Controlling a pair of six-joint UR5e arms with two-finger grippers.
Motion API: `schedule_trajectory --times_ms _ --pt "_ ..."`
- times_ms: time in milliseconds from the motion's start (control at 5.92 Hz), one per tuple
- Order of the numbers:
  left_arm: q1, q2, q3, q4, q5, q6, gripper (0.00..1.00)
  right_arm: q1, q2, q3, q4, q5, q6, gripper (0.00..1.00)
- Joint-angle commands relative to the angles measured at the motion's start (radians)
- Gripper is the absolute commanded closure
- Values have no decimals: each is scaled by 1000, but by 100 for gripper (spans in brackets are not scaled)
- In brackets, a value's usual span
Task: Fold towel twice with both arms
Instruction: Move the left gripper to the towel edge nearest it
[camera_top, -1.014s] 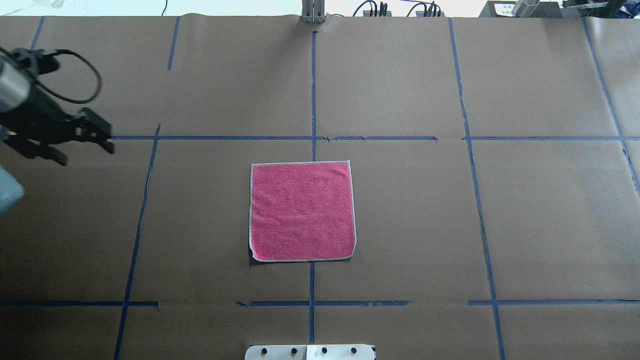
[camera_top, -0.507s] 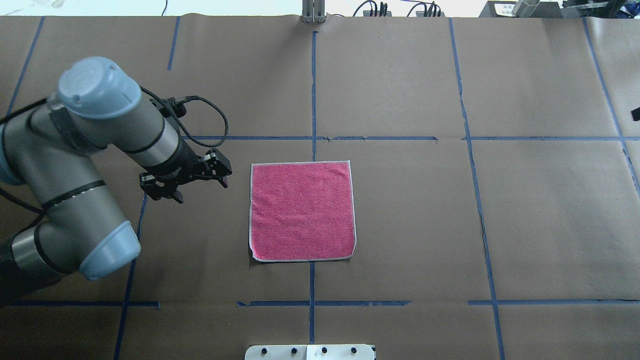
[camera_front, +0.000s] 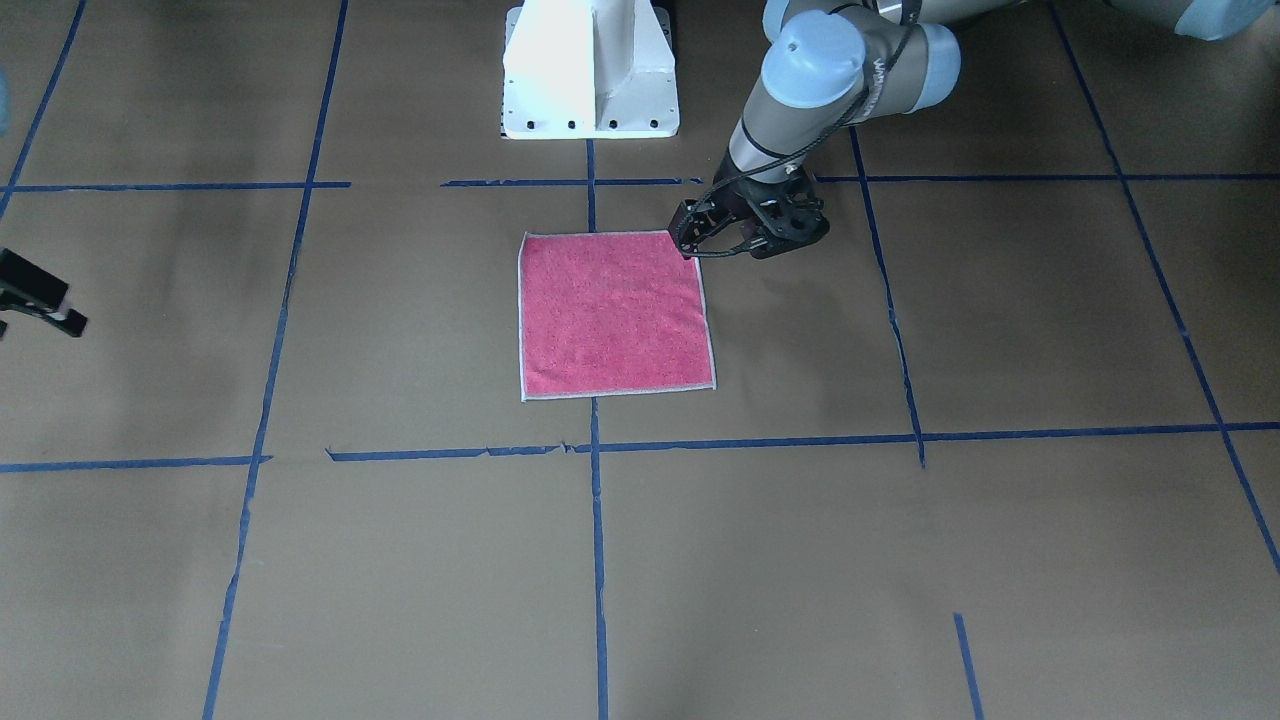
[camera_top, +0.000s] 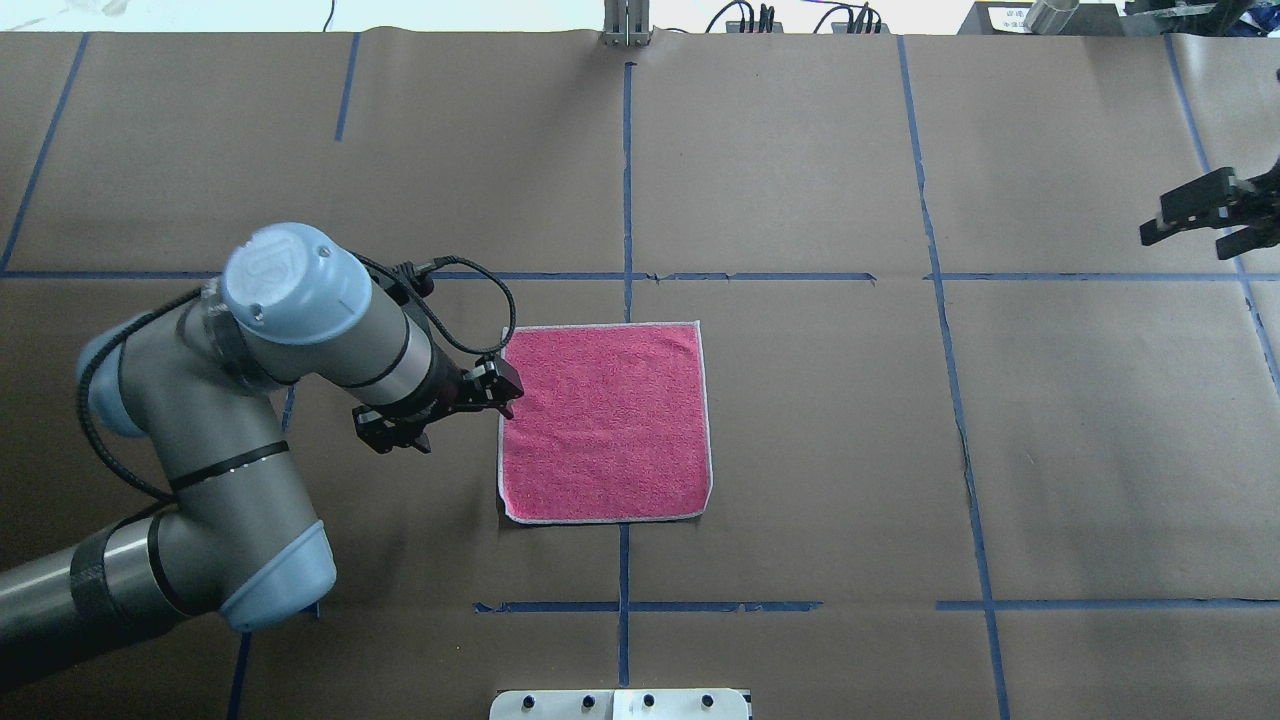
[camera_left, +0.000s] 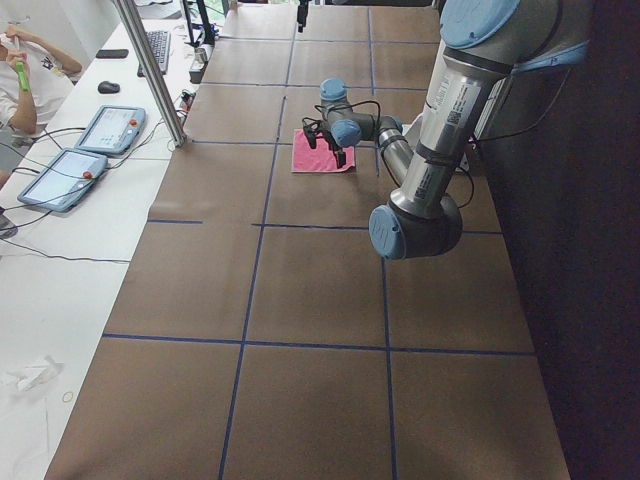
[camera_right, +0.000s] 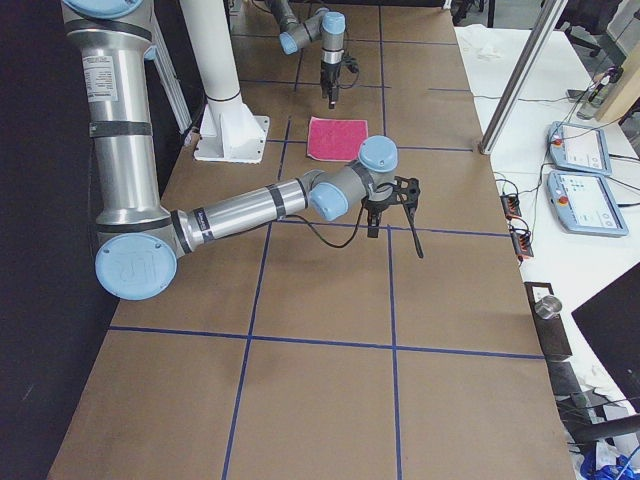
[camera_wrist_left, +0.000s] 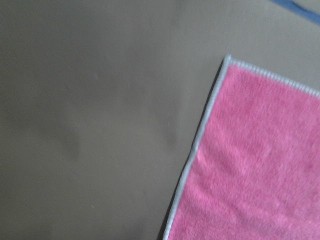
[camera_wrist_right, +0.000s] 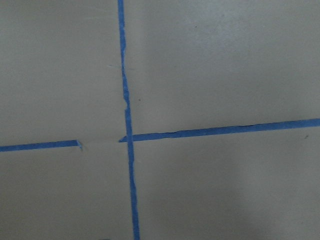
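Around the left end effector (camera_front: 755, 232) the brown paper of the worktop (camera_top: 850, 450) runs wide on every side, marked off by blue tape lines (camera_top: 627, 180). The worktop's far edge is well ahead of it, where a metal post (camera_top: 625, 25) stands. The near edge lies behind it, by the white pedestal base (camera_front: 590, 80), which is close to it but apart. The right end effector (camera_top: 1160, 225) hangs far out toward the worktop's right end, with its fingers apart. Its wrist camera looks down on paper and a crossing of tape.

Past the far edge, well away from both end effectors, there is a white desk with two tablets (camera_left: 110, 130), and a person (camera_left: 25, 60) sits at its end. Behind the left end effector come the bulky elbow of the left arm (camera_top: 200, 430) and a black cable loop (camera_top: 480, 300) at the wrist. The right arm (camera_right: 240, 210) stretches low along the worktop.

The towel (camera_top: 605, 420) lies flat and unfolded, pink face up, with pale edging all round. It sits just inward of the left end effector and well apart from the right one, with bare paper between. The left end effector's fingers are spread. It hangs beside the towel's left edge, near a corner that its wrist camera shows. Seen from overhead, the inner finger (camera_top: 500, 388) meets the edging. I cannot tell whether it touches the cloth.
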Motion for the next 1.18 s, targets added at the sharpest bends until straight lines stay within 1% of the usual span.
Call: schedule_trajectory --times_ms 0,169,507,845,1014 --pt "42 -8 39 -5 13 -17 23 -116 46 38 8 -76 175 0" --pt "51 -22 57 -5 13 -17 30 -136 60 43 8 -81 208 0" --pt "54 -29 76 -9 13 -17 43 -138 60 49 8 -82 209 0" --pt "63 -28 100 -49 13 -17 50 -138 60 58 8 -81 209 0" --pt "63 -29 96 -51 13 -20 50 -136 60 64 7 -79 209 0"
